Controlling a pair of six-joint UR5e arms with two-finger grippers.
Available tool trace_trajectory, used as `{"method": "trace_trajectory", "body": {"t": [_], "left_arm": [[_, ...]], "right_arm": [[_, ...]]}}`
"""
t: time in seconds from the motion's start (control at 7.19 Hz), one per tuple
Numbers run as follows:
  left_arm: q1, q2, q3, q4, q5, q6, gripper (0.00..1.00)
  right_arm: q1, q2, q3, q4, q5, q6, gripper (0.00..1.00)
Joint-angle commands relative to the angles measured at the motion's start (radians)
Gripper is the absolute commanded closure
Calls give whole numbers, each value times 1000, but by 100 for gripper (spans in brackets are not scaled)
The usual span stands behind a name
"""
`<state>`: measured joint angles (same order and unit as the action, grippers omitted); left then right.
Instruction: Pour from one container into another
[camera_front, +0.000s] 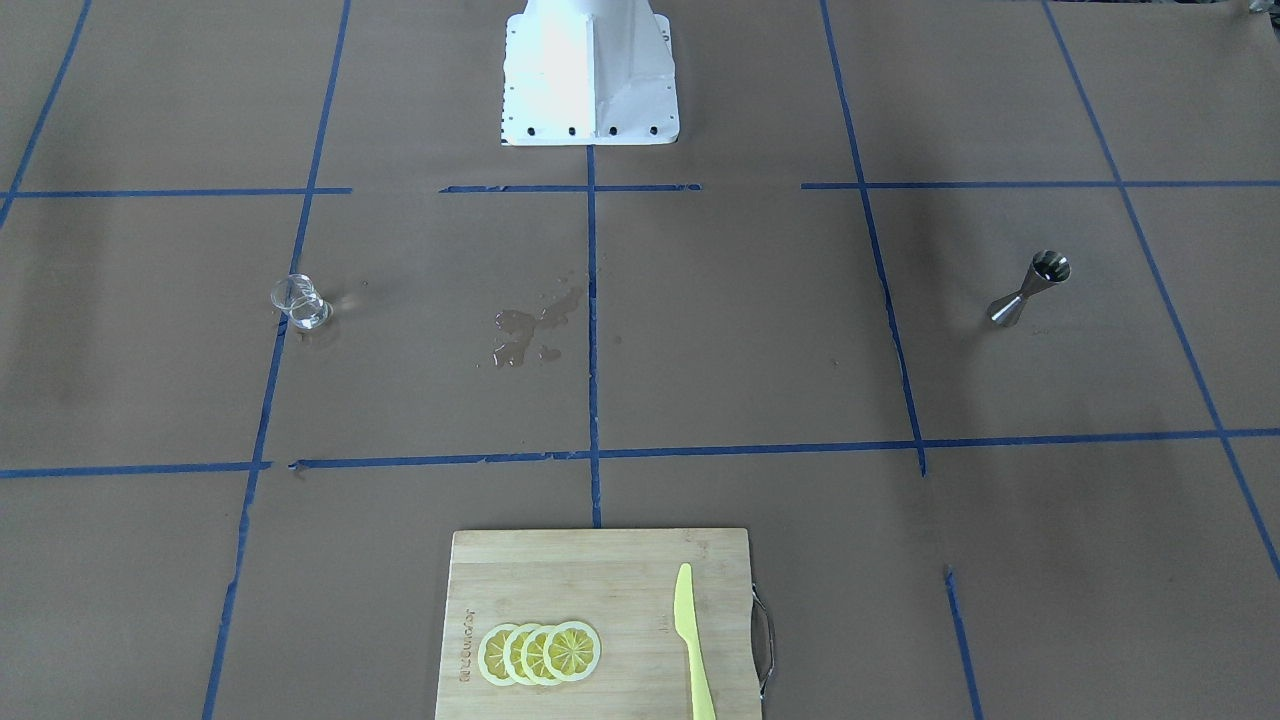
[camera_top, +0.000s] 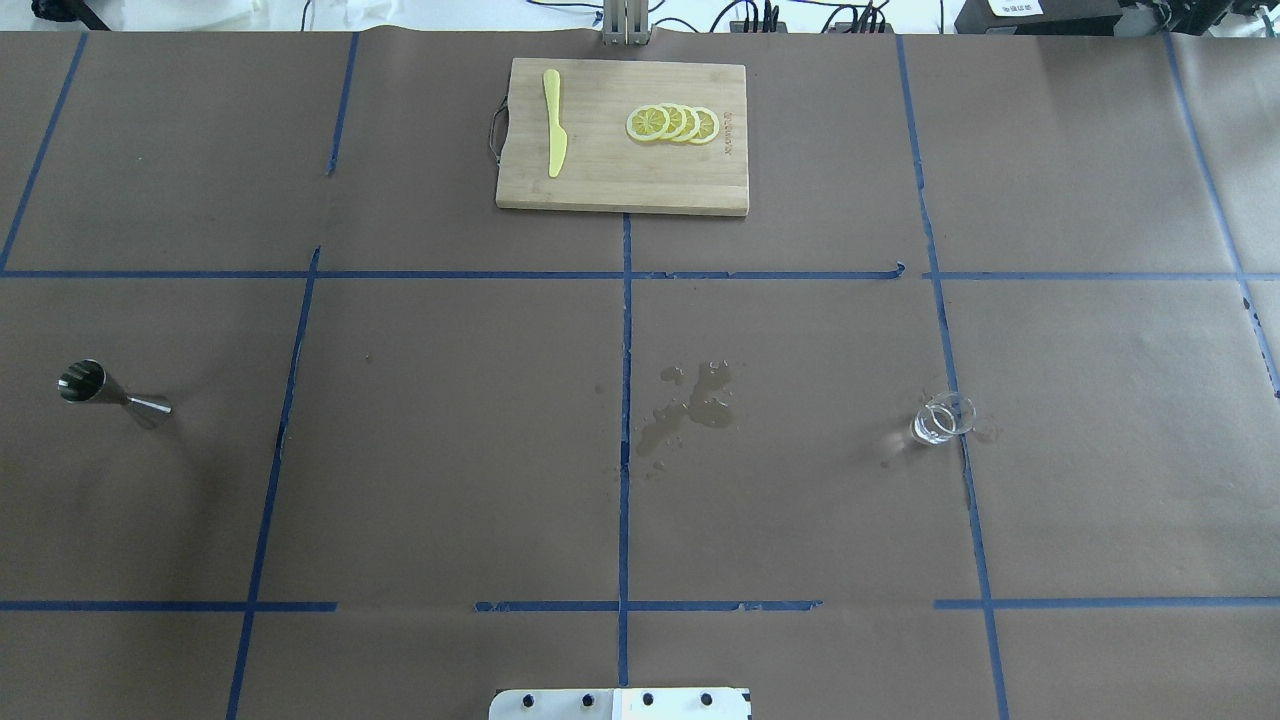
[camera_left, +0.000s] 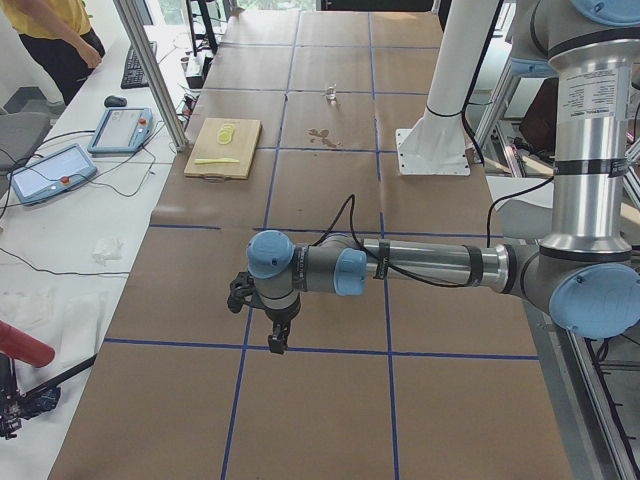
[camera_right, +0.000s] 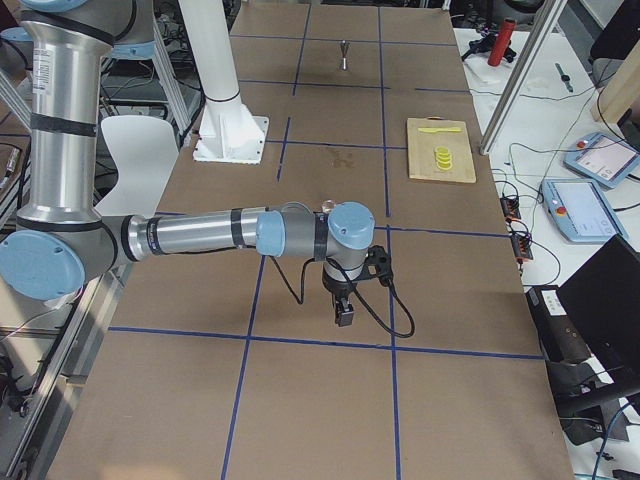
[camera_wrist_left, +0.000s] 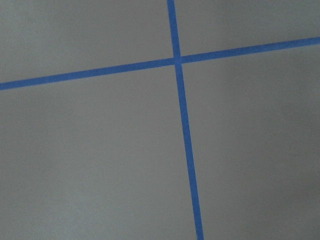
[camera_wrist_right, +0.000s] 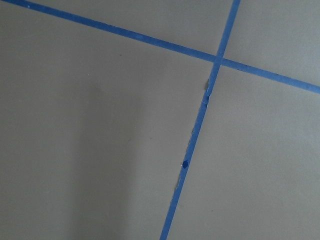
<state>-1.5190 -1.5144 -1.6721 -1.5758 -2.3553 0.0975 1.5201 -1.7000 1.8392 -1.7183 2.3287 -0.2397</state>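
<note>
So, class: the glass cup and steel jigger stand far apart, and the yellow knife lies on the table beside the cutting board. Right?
Not quite: the yellow knife lies on the cutting board, not beside it, as the exterior front-facing view shows. The glass cup and steel jigger do stand far apart.

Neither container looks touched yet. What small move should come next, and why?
Probably swing the right hand toward the small clear glass cup. It stands upright and ungrasped on the robot's right side, far from the shiny steel hourglass jigger on the left, and that hand hangs over bare paper at the table's end.
</note>
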Motion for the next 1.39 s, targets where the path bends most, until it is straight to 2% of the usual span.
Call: {"method": "trace_trajectory", "body": {"t": [0.0,0.28,0.56,0.83,1.25], "left_arm": [[-24,-6,-3,3,-48,-1,0],[-85,-6,-12,5,-39,1,0],[-84,-3,2,0,-32,1,0],[-86,-3,-6,0,19,1,0],[-86,3,-8,2,22,-1,0]], "right_arm": [[12,-9,8,-3,-2,-7,0],[12,-15,5,-3,-3,-7,0],[11,-20,0,0,0,-7,0],[11,-27,0,2,5,-1,0],[11,-26,5,41,27,0,0]]}}
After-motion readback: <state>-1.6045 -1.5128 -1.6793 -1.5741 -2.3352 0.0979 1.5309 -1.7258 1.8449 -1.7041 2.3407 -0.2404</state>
